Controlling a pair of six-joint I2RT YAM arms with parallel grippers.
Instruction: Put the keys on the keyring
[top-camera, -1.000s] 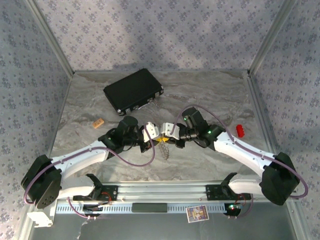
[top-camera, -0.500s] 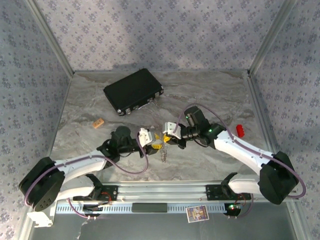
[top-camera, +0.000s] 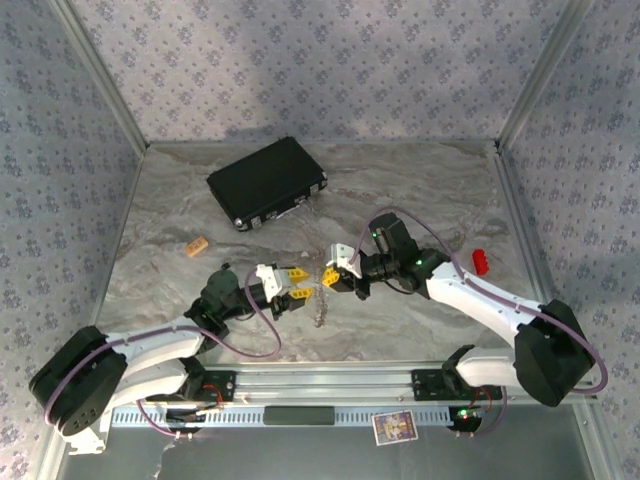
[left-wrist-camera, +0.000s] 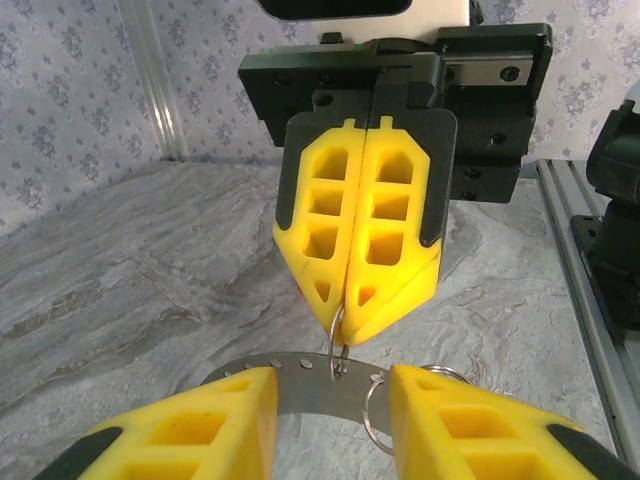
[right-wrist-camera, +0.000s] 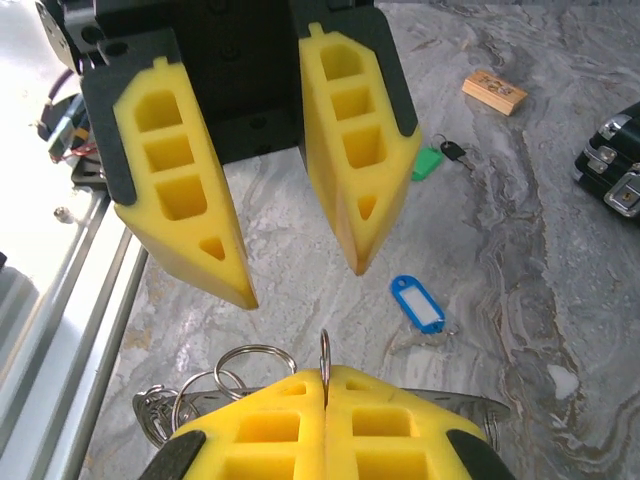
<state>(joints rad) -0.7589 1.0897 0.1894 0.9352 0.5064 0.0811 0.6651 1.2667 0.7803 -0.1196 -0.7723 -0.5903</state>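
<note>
Pinches the keyring (left-wrist-camera: 300, 390) by its thin wire loop in the clenched right gripper (left-wrist-camera: 345, 325), mid-table, facing the released, empty left gripper (right-wrist-camera: 303, 280). Looks light, stiff, slippery: better taken across the flat band.

Count from the console: pincers, 2, the left pincer (right-wrist-camera: 300, 283) and the right pincer (left-wrist-camera: 345, 322), tip to tip. Keys, 2: I see the blue-tagged key (right-wrist-camera: 417, 303) just past the right pincer and the green-tagged key (right-wrist-camera: 428, 163) further on, beside the left pincer's finger. Keyring (left-wrist-camera: 305, 392), 1, at the right pincer's tips, carrying at least 3 thin wire loops (right-wrist-camera: 165, 408). Black case (top-camera: 266, 182), 1; tan block (top-camera: 196, 245), 1; red piece (top-camera: 482, 261), 1, all well apart from both pincers
</note>
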